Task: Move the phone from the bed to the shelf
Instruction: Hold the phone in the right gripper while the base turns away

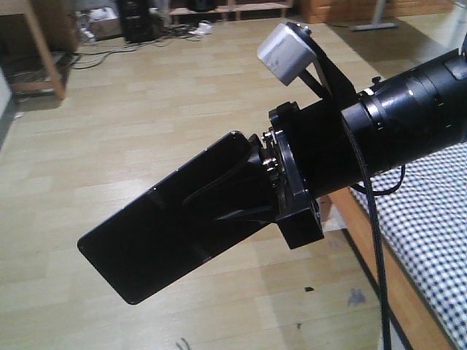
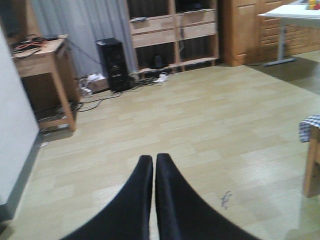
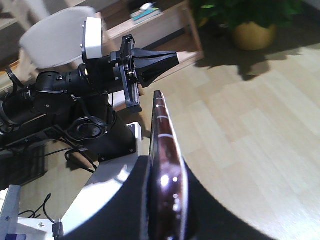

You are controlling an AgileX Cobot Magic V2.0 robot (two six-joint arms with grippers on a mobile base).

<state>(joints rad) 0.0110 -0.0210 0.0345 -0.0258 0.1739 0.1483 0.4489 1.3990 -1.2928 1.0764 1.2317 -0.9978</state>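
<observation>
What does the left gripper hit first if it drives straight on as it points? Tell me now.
Nothing close. The left gripper, shut and empty, points out over bare floor; the way looks free up to the wooden unit and black tower case at the far wall. Depth is unclear.

I see a pale wood-plank floor (image 2: 200, 120) with soft glare. At the back hangs a grey curtain (image 2: 75, 22), with a black computer tower (image 2: 113, 62) and loose cables (image 2: 100, 97) below it. A wooden desk (image 2: 42, 50) stands left and a white table (image 2: 290, 12) right. The right wrist view shows a potted plant (image 3: 252, 32).
</observation>
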